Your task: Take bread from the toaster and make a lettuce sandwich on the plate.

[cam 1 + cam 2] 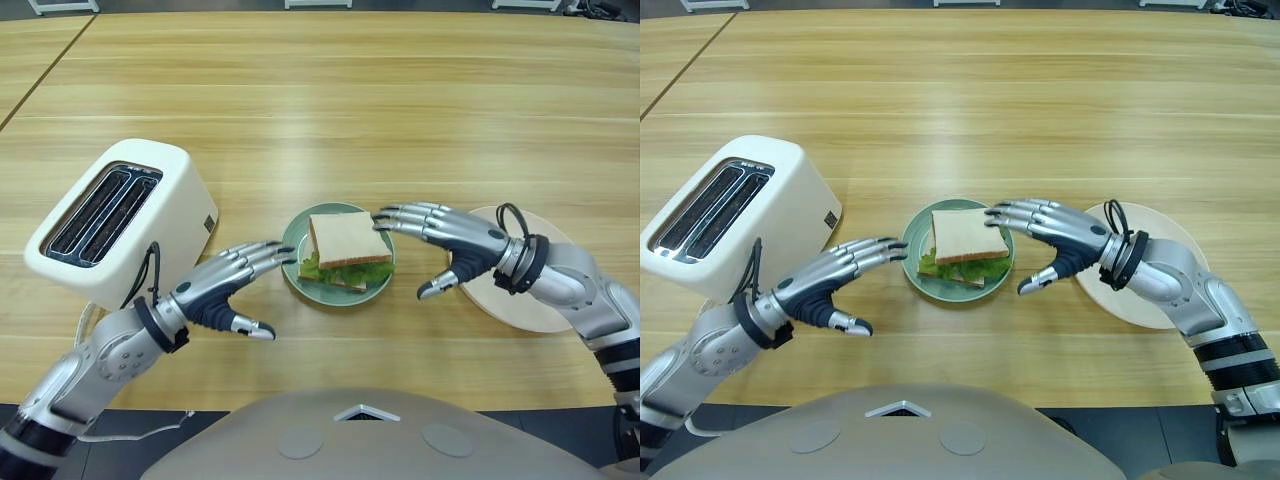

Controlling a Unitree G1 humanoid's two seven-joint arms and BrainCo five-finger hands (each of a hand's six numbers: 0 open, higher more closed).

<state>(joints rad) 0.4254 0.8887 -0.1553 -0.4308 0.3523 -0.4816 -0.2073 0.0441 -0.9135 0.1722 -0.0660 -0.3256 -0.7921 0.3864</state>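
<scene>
Left fingers point(252, 254), right fingers point(415, 213) outstretched beside sandwich point(346, 238)

The toaster point(120, 225) is standing near the worktop's point(350, 110) left edge. To its right, the plate point(330, 296) is sitting by the near edge, with the sandwich point(347, 240) lying on it. A round board point(510, 305) is lying right of the plate. The left hand point(225, 280) is hovering just left of the plate, and the right hand point(440, 235) is hanging at the sandwich's right side.
</scene>
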